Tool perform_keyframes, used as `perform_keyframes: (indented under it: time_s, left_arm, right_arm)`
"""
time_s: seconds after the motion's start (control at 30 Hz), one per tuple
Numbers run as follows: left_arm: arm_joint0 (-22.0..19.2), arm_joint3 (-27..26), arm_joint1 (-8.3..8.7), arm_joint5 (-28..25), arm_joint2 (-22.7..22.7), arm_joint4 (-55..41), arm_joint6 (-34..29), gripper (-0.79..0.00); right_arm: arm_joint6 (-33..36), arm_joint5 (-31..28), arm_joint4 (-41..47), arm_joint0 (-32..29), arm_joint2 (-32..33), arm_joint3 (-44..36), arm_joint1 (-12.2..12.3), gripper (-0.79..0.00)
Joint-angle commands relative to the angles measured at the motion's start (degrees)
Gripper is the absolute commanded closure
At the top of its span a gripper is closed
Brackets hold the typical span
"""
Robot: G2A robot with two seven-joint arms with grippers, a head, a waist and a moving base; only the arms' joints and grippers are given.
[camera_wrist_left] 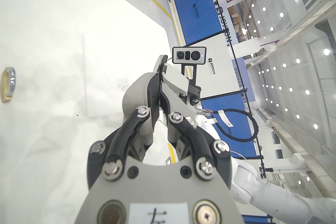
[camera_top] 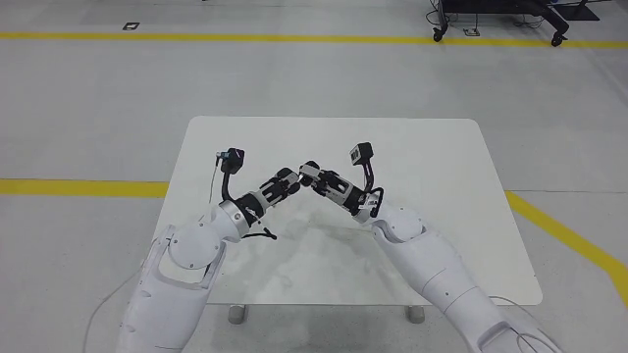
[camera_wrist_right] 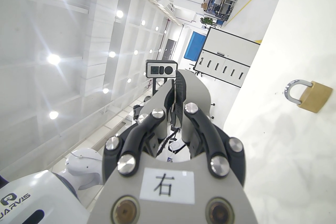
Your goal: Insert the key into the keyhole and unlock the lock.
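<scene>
table (camera_top: 442,176): white, rounded corners | on it: brass padlock (camera_wrist_right: 313,99), apparently lying flat

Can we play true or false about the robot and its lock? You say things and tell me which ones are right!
1. The padlock lies on the white table. True.
2. The padlock is blue. False: it is brass-coloured.
3. The left gripper is shut. True.
4. The right gripper holds the padlock. False: it is shut, and apart from the padlock.
5. The two grippers sit at opposite ends of the table. False: their tips nearly meet over its middle.
</scene>
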Motion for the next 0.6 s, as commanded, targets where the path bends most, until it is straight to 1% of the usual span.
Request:
perform_keyframes:
  time_s: [0.0, 0.57]
  left_arm:
    - [0.0, 0.0, 0.06, 0.1, 0.0, -0.1, 0.1, 0.0]
    - [0.2, -0.4, 0.57, 0.5, -0.3, 0.1, 1.1, 0.0]
  right_arm:
    - [0.1, 0.1, -0.2, -0.1, 0.1, -0.1, 0.0, 0.0]
    - [1.1, 1.3, -0.9, -1.1, 1.6, -1.5, 0.1, 0.0]
